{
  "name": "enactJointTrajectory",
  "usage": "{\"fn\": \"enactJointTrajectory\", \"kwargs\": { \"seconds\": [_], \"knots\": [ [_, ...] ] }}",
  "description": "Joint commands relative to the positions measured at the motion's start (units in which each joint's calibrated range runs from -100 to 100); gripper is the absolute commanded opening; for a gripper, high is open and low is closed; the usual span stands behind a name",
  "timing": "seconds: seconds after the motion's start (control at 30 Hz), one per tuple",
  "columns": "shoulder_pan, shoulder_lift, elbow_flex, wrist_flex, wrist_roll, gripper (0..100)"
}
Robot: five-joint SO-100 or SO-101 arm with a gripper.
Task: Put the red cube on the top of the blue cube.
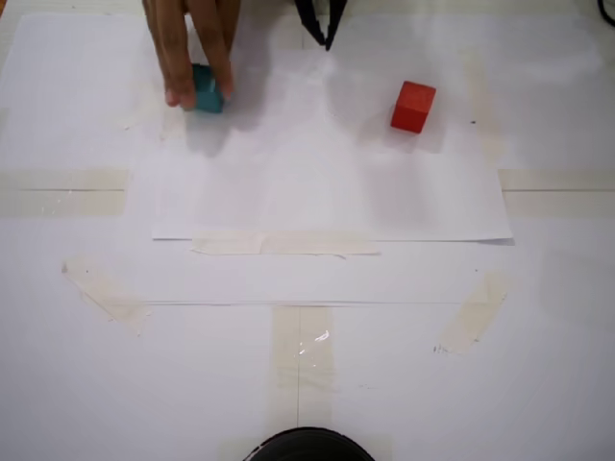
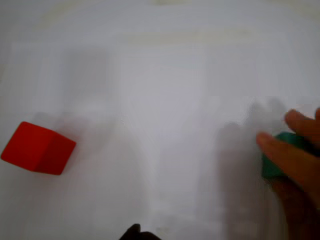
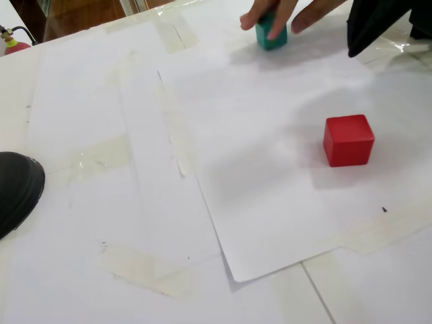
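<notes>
Nothing is stacked yet. The blue cube is being held on the paper by a person's hand. The red cube is lying well apart, untouched. The gripper is barely seen; its jaws are closed.

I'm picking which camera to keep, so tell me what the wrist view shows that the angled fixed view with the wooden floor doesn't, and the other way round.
Only the wrist view: a small dark tip at its bottom edge, probably part of the end effector, and both cubes up close, though blurred.

Only that fixed view: the taped paper sheets laid out on the table, a black rounded object at the left edge, and a dark part of the arm at the top right.

Both: the red cube lying free, and a person's hand gripping the blue cube.
</notes>
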Motion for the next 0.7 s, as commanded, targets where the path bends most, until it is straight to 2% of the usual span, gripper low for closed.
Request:
{"fn": "enactJointTrajectory", "kwargs": {
  "seconds": [0.0, 0.4, 0.67],
  "knots": [
    [0.59, -0.72, -2.77, 0.66, 0.44, 0],
    [0.59, -0.72, 2.76, -3.41, 0.0, 0],
    [1.27, -0.72, -3.14, 5.8, -0.68, 0]
  ]
}}
